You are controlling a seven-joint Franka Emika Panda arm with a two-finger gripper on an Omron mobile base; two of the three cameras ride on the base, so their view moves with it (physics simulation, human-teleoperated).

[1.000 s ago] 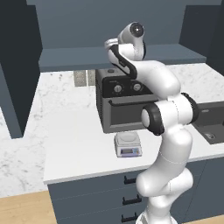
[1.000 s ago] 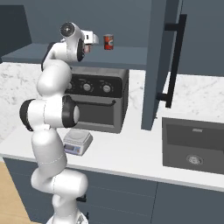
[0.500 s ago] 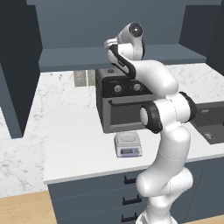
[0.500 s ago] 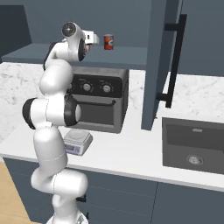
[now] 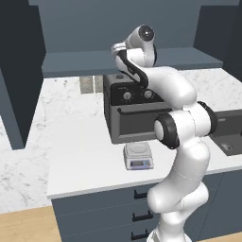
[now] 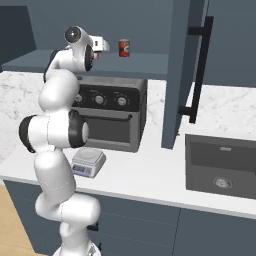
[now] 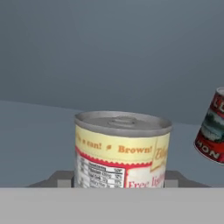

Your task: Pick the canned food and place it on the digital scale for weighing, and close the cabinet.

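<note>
The can (image 7: 121,151) is judged rigid and fairly heavy for its size, with a smooth, somewhat slippery label; it is best held across the middle of its round wall, below the rim. It is seen centred directly ahead of the pincer, upright on the cabinet (image 6: 186,70) shelf, flanked low on both sides by the grey fingers (image 7: 61,178). The pincer (image 6: 102,46) is clenched on the can, as far as can be judged, though the contact itself is hidden at the bottom edge. A red can (image 7: 212,133) stands beyond and to the right, apart from the held one. The scale (image 5: 138,156) lies far below the pincer on the counter (image 5: 75,151), before the oven (image 5: 134,113). The cabinet door is left open.
</note>
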